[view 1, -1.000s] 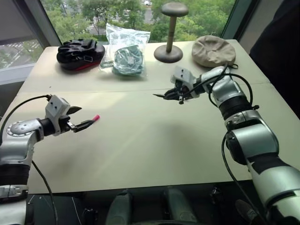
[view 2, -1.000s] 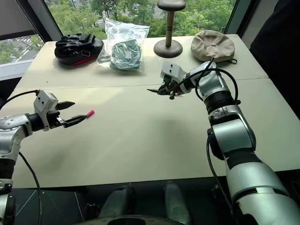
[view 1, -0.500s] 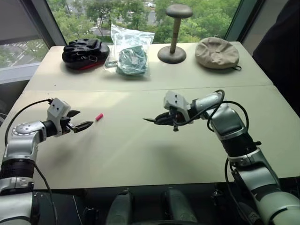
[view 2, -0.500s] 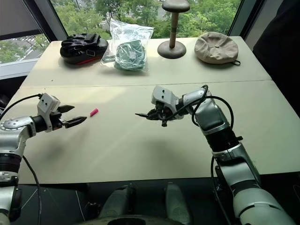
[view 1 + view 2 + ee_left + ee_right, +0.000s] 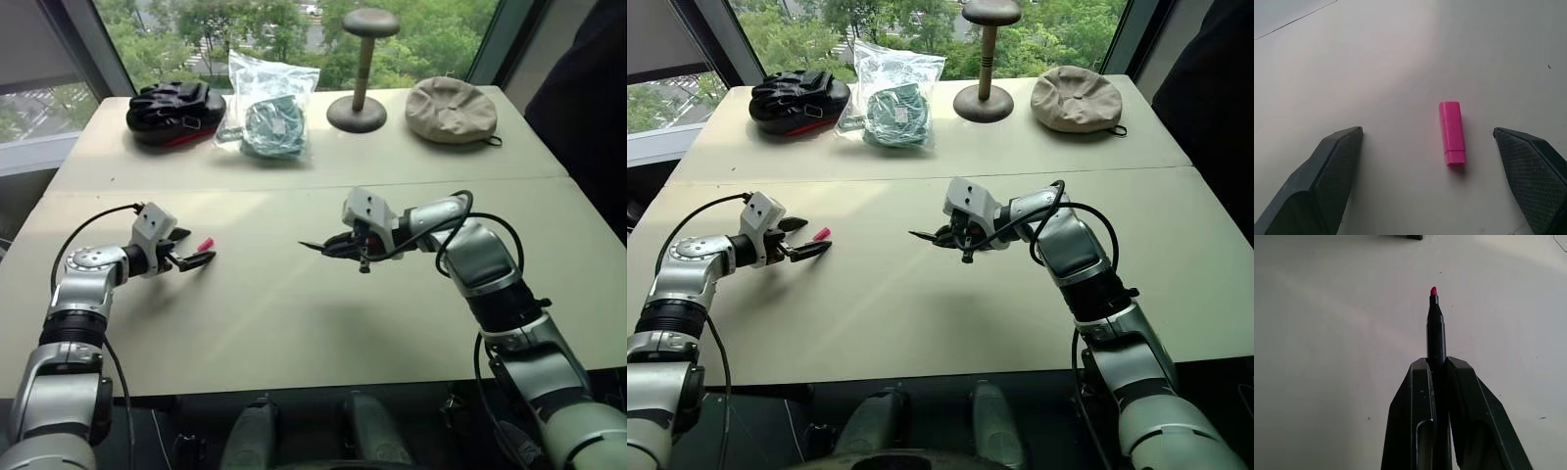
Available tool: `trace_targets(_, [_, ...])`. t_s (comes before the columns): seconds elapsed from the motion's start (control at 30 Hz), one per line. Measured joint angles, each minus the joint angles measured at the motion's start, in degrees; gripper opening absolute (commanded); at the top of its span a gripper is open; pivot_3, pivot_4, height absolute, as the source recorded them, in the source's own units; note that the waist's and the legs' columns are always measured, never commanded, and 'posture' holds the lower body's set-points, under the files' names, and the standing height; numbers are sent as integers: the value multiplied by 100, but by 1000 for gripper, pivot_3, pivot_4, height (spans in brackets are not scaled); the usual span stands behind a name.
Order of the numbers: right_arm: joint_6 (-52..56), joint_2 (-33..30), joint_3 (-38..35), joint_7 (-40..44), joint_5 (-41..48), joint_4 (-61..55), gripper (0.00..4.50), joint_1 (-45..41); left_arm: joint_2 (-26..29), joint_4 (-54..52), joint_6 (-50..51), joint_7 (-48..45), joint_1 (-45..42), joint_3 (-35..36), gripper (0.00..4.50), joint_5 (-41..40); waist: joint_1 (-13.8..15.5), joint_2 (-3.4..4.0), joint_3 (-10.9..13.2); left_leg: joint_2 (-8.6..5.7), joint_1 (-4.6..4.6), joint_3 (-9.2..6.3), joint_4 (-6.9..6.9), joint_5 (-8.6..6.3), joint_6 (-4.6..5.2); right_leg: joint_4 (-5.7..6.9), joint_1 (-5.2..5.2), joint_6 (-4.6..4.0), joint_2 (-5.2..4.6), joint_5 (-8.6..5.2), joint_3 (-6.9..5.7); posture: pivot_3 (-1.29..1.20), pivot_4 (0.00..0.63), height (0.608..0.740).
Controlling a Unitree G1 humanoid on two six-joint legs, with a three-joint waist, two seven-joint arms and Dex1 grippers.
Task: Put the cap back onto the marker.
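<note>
The cap [image 5: 1452, 132] lies flat on the pale table [image 5: 294, 313], apart from everything. Head views: cap is a small pink speck just beyond the left gripper [image 5: 193, 257], on the side toward the bagged green item [image 5: 266, 122]; can't judge from there whether it sits between the fingers. Left wrist view settles it: left gripper's jaws spread wide, empty, cap lying lengthwise in the gap between the two fingertips [image 5: 1334, 161], nearer one finger than the other, touching neither. Marker [image 5: 1436, 328] is w/ the right gripper [image 5: 338, 247], well to the right of the cap, held up off the table. Head views show only a thin dark point sticking out of the right gripper toward the cap's side. Right wrist view shows more: jaws clamped tight on the marker's black barrel, barrel running out along the fingers, pinkish-red tip exposed at the far end, no cap on it. Past the cap, along the far table edge by the window: black helmet-like item [image 5: 174, 106], the bagged green item, a wooden stand [image 5: 358, 69], a beige cap-style hat [image 5: 451, 108]. A dark-clothed person [image 5: 588, 108] stands at the right edge of the table.
</note>
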Motion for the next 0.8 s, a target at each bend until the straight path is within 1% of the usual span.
trace_targets(0.17, [-5,-1,0,-145,85,15,29,0,-19,111,-101,-52,-66,-14,4500,64,3,0,0,0,0,-1,6,0,0,0,4,0,-1,0,-1,0,150,740])
trace_targets(0.23, [-8,-4,0,-183,92,19,0,0,-19,111,-107,-98,-66,-17,3956,69,3,0,0,0,0,-1,6,0,0,0,4,0,0,0,-1,0,150,740])
trace_targets(0.3, [-21,-4,0,-226,107,50,0,0,-19,89,-108,-164,-64,-53,3218,68,1,0,0,0,1,-1,6,0,0,0,5,0,0,0,-1,0,150,740])
trace_targets(0.4, [-58,-7,0,-281,149,89,0,0,-11,57,-102,-212,-38,-55,1557,58,-3,0,0,0,2,-1,6,0,0,1,6,0,-1,0,-1,0,150,740])
trace_targets(0.43, [-74,-9,0,-288,161,97,0,-1,-7,38,-99,-218,-21,-53,1090,54,-4,0,0,0,2,-1,6,0,0,1,6,0,-1,0,-1,0,150,740])
trace_targets(0.47, [-100,-10,0,-297,191,121,0,-1,1,11,-93,-225,1,-52,458,52,-6,0,0,1,3,-1,6,0,0,1,6,0,-1,0,-1,0,150,740])
trace_targets(0.5, [-119,-11,0,-308,200,143,0,-1,11,-10,-85,-230,15,-50,29,48,-11,0,0,1,3,-1,6,0,0,1,6,0,-1,0,-1,0,150,740])
trace_targets(0.8, [-324,-52,21,-348,197,433,0,-54,35,-105,-99,-223,87,-40,29,37,-31,0,0,2,3,-2,6,0,0,1,5,0,-2,0,1,0,150,740])
